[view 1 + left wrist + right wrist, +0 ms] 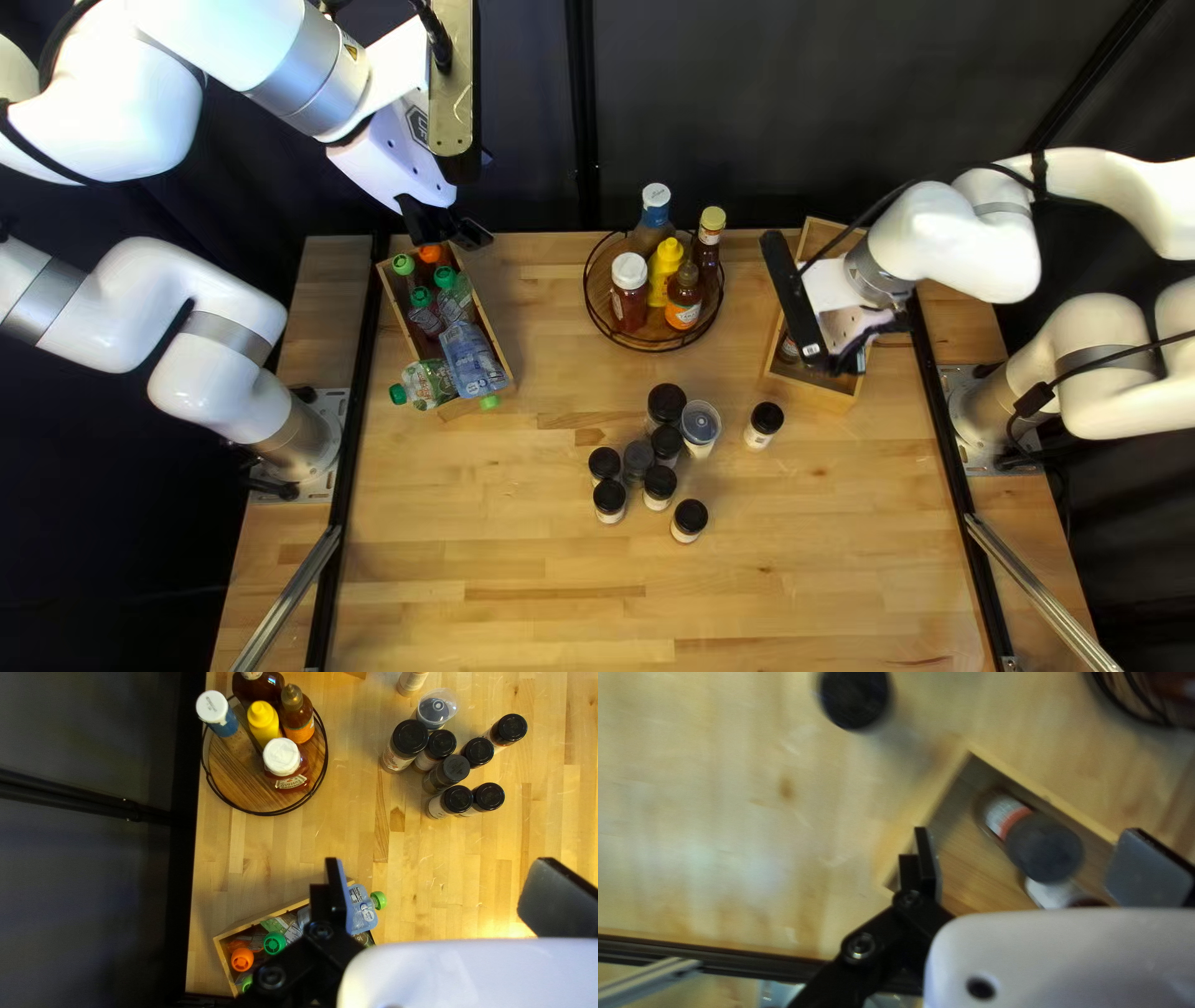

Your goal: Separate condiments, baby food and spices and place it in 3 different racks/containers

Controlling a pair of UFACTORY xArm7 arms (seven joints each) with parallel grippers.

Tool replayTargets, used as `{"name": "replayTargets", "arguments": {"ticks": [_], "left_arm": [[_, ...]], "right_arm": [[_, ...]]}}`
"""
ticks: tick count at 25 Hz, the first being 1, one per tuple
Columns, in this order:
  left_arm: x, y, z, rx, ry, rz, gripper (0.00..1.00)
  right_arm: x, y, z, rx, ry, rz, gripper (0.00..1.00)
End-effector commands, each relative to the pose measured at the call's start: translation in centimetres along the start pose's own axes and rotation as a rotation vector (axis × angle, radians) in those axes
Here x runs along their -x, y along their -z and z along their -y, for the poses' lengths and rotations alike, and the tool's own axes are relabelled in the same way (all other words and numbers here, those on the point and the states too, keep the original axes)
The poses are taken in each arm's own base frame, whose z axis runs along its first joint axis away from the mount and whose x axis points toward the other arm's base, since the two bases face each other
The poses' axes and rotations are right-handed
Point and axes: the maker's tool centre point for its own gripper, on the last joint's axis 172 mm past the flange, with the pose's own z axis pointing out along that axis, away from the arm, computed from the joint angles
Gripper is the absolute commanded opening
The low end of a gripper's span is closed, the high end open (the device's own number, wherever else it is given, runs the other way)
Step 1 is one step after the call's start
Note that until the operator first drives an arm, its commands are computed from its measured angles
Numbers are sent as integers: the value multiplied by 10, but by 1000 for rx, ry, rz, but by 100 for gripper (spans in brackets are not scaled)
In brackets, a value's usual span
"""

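Wooden box (815, 393), right in the top left view: my right gripper (1030, 849), spread wide, could snag its rim by swinging sideways; my left gripper (441, 880) gapes.

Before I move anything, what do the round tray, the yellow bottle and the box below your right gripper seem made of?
Round tray: wood with visible grain, satin-looking; its thin black rim is probably metal wire. Yellow bottle: probably plastic, given its smooth, shiny surface. Box: pale wood, seemingly matte, with streaky grain on its floor.
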Motion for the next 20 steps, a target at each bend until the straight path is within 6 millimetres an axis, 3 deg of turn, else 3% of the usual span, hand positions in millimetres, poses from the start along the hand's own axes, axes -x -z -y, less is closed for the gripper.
{"name": "replayTargets", "arguments": {"ticks": [1,9,18,19,20], "left_arm": [[0,0,0,0,0,0,100],[0,0,0,0,0,0,100],[0,0,0,0,0,0,100],[0,0,0,0,0,0,100],[0,0,0,0,0,0,100]], "right_arm": [[-11,-22,16,2,22,16,100],[-15,-67,3,28,55,94,100],[-6,-82,-4,21,50,137,100],[-7,-82,-4,20,50,138,81],[-7,-81,-3,20,51,138,5]]}}
